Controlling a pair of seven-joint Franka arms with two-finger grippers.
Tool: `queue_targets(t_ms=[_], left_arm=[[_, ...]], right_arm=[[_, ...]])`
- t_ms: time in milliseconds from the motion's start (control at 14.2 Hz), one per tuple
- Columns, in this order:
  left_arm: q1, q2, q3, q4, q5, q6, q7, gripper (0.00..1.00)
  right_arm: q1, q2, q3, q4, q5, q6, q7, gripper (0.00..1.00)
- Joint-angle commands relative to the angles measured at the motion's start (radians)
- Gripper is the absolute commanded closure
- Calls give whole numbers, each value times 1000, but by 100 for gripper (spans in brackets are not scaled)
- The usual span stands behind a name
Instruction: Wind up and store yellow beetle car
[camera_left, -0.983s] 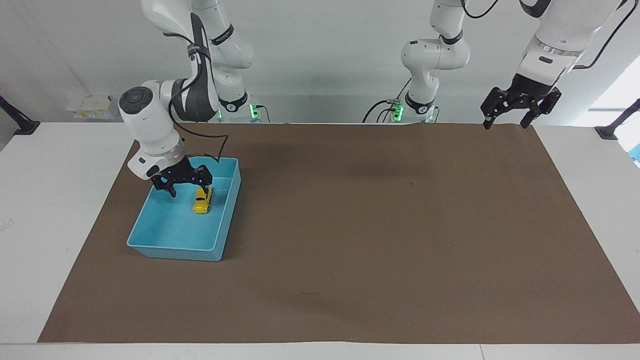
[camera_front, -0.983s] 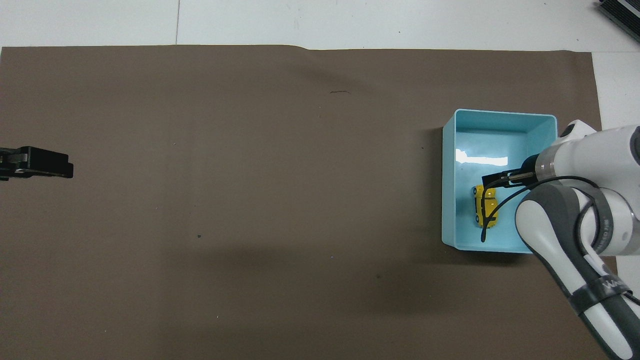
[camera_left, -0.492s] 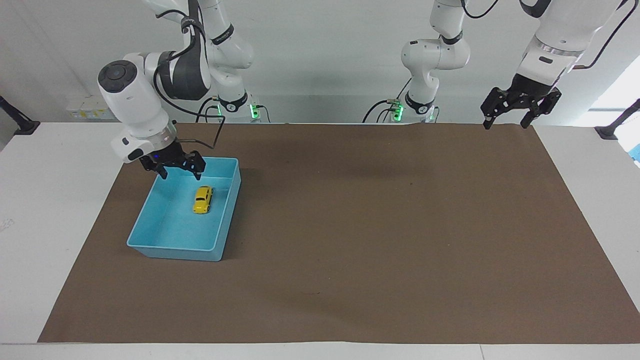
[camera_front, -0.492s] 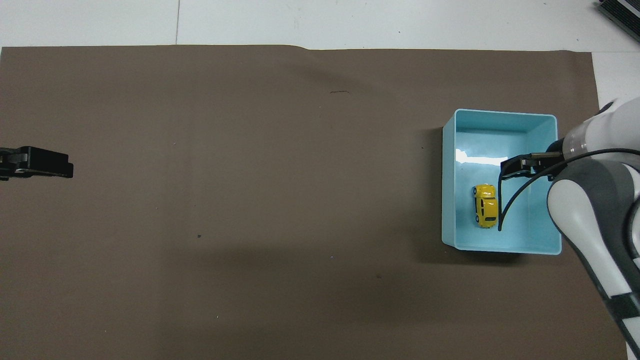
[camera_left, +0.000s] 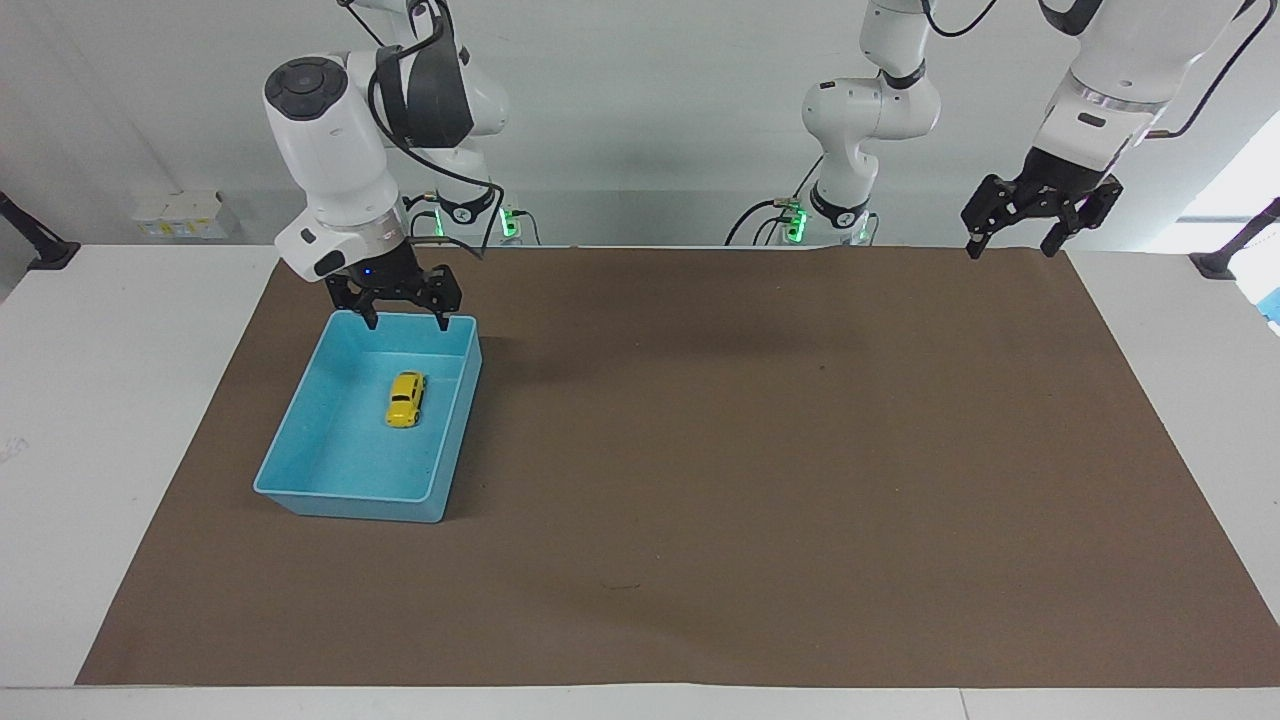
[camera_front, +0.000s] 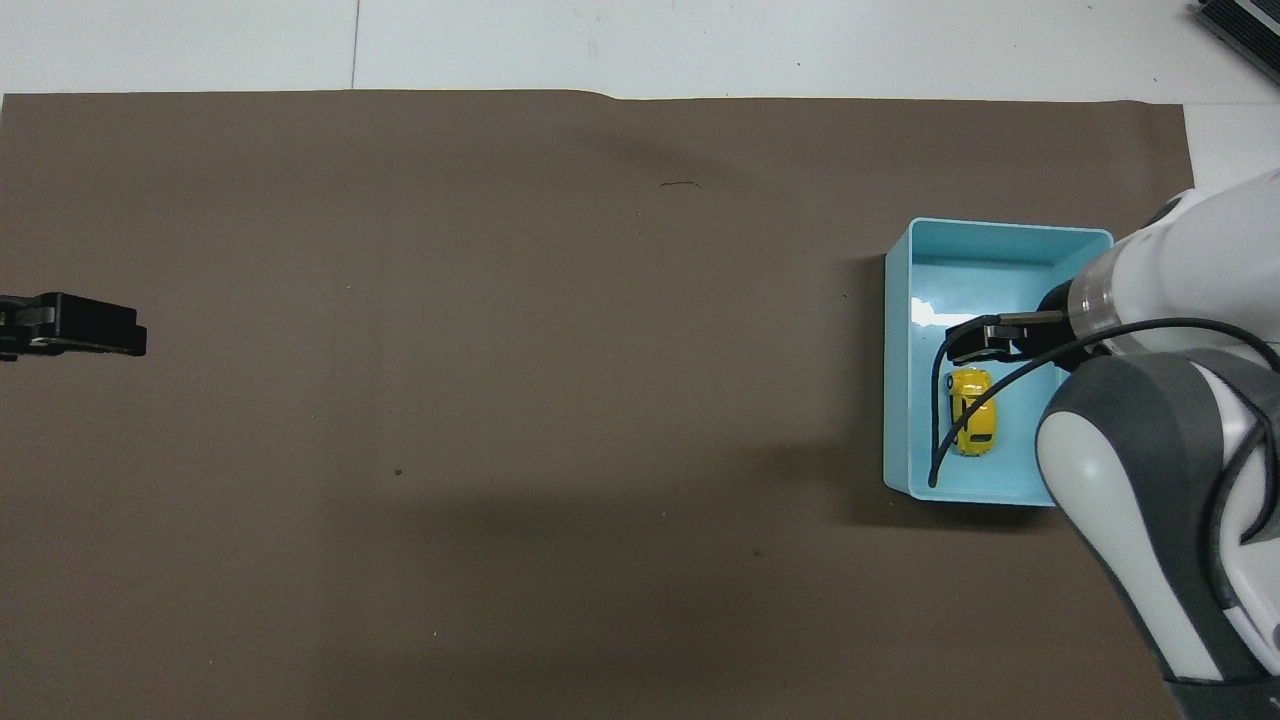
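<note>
We see the white table (camera_left: 90, 420) first, covered across most of its top by a brown mat (camera_left: 760, 480) that runs from the left arm's end to the right arm's end. Next in size come the two arms: the right arm (camera_left: 330, 150) bends down from its base toward its own end of the table, and the left arm (camera_left: 1110, 70) waits raised at its own end. The light-blue bin (camera_left: 300, 495) sits on the mat toward the right arm's end, an open rectangular tub with one short wall near the robots and the other far from them. We find the right gripper (camera_left: 405, 322) up in the air over the bin, about midway between its short walls, pointing down with its fingers spread apart and nothing between them; in the overhead view its dark tip (camera_front: 975, 343) shows over the bin's floor just beside the car. The left gripper (camera_left: 1008, 250) hangs over the mat, about midway between its near and far edges, at the left arm's end, its fingers likewise spread and empty. Smallest of all, the yellow beetle car (camera_left: 405, 399) rests on its wheels on the floor of the bin, in the half near the robots, lying lengthwise along the bin and touched by neither gripper.
</note>
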Motion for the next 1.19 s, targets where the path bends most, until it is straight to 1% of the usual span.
queue_targets(t_ms=[0,211,281,351,492,632,843,983,1124], left_arm=[[15,2,-9,10,2,-18,4,0],[15,2,-11,10,2,-18,4,0],[15,2,-11,10,2,-18,4,0],[15,2,-11,10,2,-18,4,0],[15,2,-11,10,2,-18,4,0],[15,2,-9,10,2,-18,4,0],[15,2,-11,10,2,-18,4,0],[15,2,-11,10,2,-18,4,0],[15,2,-11,10,2,-20,4,0]], right_arm=[[-21,-3,-13,69,4,-78,-58,0],[-30,-2,-13,172,25,-204,-60,0],[-51,4,-18,212,62,-253,-60,0],[-73,2,-24,229,97,-282,-60,0],[-84,-17,-27,229,96,-285,-61,0],[-70,-41,-22,222,91,-285,-58,0],[-70,-37,-21,229,87,-285,-68,0],[-70,-26,-24,234,82,-329,-101,0],[-71,-14,-19,293,48,-360,-115,0]])
